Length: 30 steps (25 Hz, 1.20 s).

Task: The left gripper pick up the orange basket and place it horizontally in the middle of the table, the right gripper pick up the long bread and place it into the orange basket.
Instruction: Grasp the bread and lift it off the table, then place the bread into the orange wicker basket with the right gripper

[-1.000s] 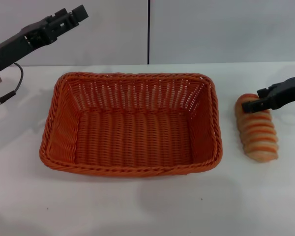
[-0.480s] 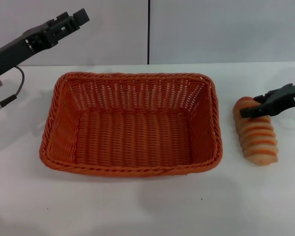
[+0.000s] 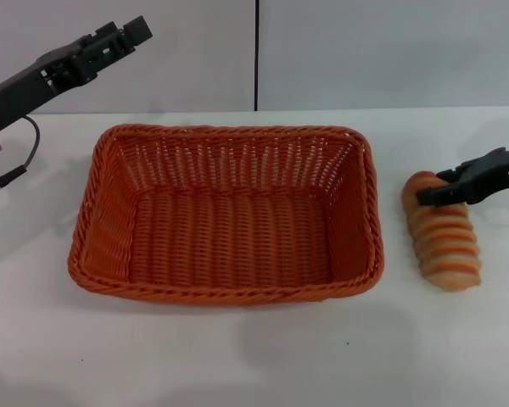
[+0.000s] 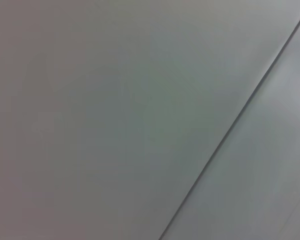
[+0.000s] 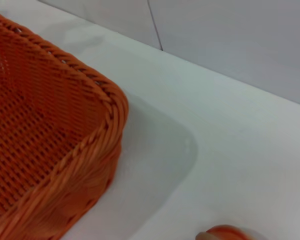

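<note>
The orange basket [image 3: 229, 216] lies lengthwise across the middle of the white table [image 3: 237, 356], with nothing in it. Its corner [image 5: 55, 140] fills one side of the right wrist view. The long bread [image 3: 443, 242], tan with orange-brown ridges, lies on the table to the right of the basket. Only the loaf's tip [image 5: 221, 234] shows in the right wrist view. My right gripper [image 3: 437, 193] reaches in from the right edge and rests across the loaf's far end. My left gripper [image 3: 134, 30] is raised at the upper left, above and behind the basket's left corner.
A grey wall with a dark vertical seam [image 3: 256, 55] stands behind the table. A black cable [image 3: 21, 165] hangs from the left arm at the left edge. The left wrist view shows only the wall [image 4: 115, 110].
The right gripper came down and slightly left onto the loaf's far end, and the loaf shifted a little toward the front edge. The left arm barely moved.
</note>
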Tool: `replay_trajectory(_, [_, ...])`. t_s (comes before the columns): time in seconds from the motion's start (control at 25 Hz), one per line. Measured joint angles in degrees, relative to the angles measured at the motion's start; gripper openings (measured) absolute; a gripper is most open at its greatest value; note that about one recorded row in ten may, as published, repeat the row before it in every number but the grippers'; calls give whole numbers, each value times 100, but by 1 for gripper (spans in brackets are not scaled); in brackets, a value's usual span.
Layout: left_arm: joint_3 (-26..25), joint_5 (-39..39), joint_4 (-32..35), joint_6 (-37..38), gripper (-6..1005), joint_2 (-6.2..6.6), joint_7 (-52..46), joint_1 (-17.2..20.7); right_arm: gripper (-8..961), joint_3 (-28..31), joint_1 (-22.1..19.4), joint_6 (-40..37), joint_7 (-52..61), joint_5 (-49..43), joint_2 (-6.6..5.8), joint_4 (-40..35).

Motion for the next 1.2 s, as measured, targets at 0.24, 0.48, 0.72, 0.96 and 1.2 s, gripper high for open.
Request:
replay_trajectory(0.24, [-6, -6, 0, 5, 844, 9, 2, -2, 547, 10, -42, -123, 0, 2, 0, -96])
replay_trajectory(0.48, [-39, -19, 1, 10, 844, 10, 5, -1, 492, 160, -253, -361, 0, 325, -46, -397])
replay_trajectory(0.72, [-225, -26, 1, 184, 844, 15, 1, 34, 448, 225, -611, -593, 0, 1179, -278, -571])
replay_trajectory(0.96, [-249, -30, 33, 305, 844, 30, -7, 36, 407, 332, -973, -844, 0, 1696, -326, -888])
replay_trajectory(1.2, [-267, -33, 67, 370, 844, 48, -9, -8, 359, 858, -1261, -1351, 8, 1994, -262, -1484])
